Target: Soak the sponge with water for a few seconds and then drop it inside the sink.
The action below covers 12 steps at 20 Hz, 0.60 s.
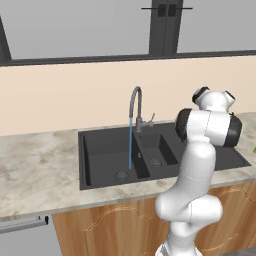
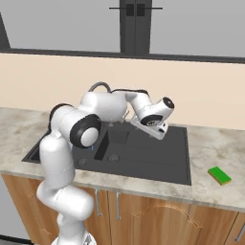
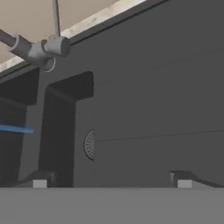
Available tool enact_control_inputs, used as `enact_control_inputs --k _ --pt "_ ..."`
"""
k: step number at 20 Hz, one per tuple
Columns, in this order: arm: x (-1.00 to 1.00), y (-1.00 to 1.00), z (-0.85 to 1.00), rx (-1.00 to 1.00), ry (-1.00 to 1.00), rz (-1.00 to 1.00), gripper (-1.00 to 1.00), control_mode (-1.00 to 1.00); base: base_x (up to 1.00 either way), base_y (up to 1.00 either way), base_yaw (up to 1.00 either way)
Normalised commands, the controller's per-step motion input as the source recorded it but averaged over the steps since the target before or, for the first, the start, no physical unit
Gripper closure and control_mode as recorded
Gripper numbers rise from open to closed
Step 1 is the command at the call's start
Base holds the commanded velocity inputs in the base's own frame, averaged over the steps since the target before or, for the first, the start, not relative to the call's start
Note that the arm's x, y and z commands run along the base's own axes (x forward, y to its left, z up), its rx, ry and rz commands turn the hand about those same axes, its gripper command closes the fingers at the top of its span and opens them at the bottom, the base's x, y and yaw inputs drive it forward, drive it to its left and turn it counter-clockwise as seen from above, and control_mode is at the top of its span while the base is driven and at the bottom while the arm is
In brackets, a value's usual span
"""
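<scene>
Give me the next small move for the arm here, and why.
Probably swing the claw right toward the sponge and lower over it. The water already runs from the faucet into the sink, the claw's fingers look spread with nothing between them, and the sponge lies untouched on the counter right of the sink.

The end effector (image 2: 161, 130) hangs over the flat drainboard part of the sink (image 1: 235, 159), its two tips spread with nothing between them. The space beneath it down to the dark surface is open. The gooseneck faucet (image 1: 135, 107) rises at the back rim between the basins, with the water (image 1: 130, 142) falling from it into the larger basin; both bar a sweep to that side. The sponge (image 2: 219, 175) lies alone on the counter (image 2: 210, 184), well apart from the sink edge, open from above
</scene>
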Motion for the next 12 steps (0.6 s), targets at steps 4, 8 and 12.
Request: enact_control_inputs --k 4,8,12 --pt "-0.46 0.01 0.04 -0.14 0.00 0.06 -1.00 -1.00 0.00 0.00 0.00" --pt "-0.31 -0.03 0.10 -0.14 0.00 0.10 -1.00 -1.00 0.00 0.00 0.00" --pt "-0.18 -0.15 0.13 -0.14 0.00 0.14 -1.00 -1.00 0.00 0.00 0.00"
